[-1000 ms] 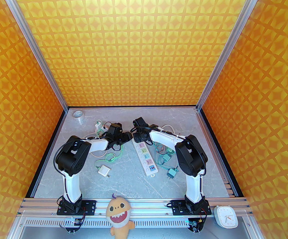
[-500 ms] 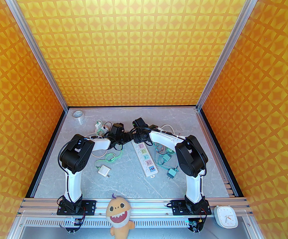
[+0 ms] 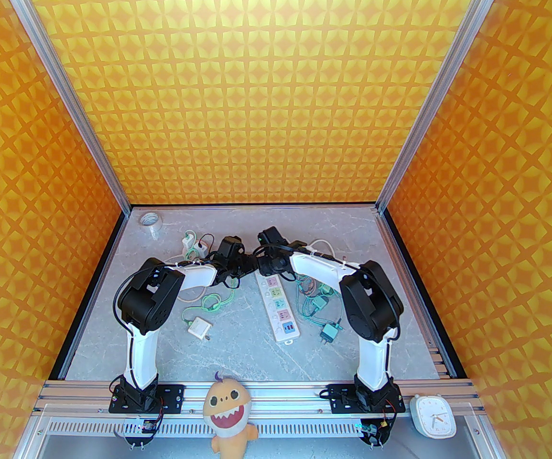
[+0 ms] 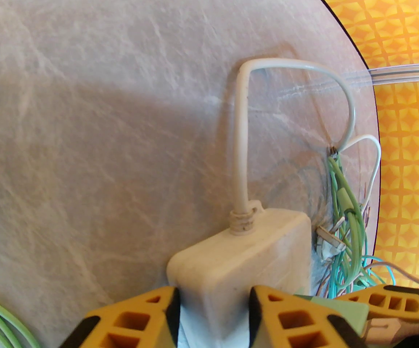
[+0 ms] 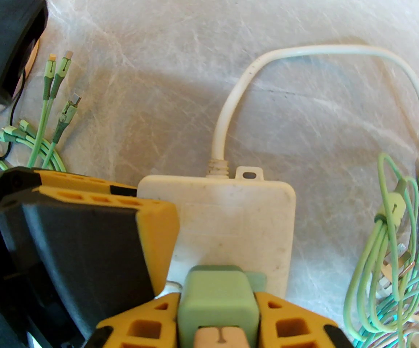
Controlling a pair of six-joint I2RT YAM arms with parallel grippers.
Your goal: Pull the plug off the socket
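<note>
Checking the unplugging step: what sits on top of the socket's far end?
A green plug stands on the socket, pinched by the right gripper, while the left gripper clamps the socket's top and bottom faces. The plug covers its own prongs and the outlet face beneath.

**Top view.** Left arm (image 3: 142, 347): the white link rises from the base at 7 o'clock, the black elbow is folded, and the forearm reaches toward 2 o'clock. Right arm (image 3: 372, 352): a mirrored pose from the base at 5 o'clock, with the forearm reaching toward 10 o'clock. The wrists meet nearly tip to tip.

**Left wrist view.** Left gripper (image 4: 213, 297): the yellow honeycombed fingers (image 4: 129, 321) press against the top and bottom faces of the long white plastic power strip (image 4: 238, 252).

**Right wrist view.** Right gripper (image 5: 216, 299): the jaws are clamped on the pale green boxy plug (image 5: 218, 299). The other arm's finger lies at its 9 o'clock.
</note>
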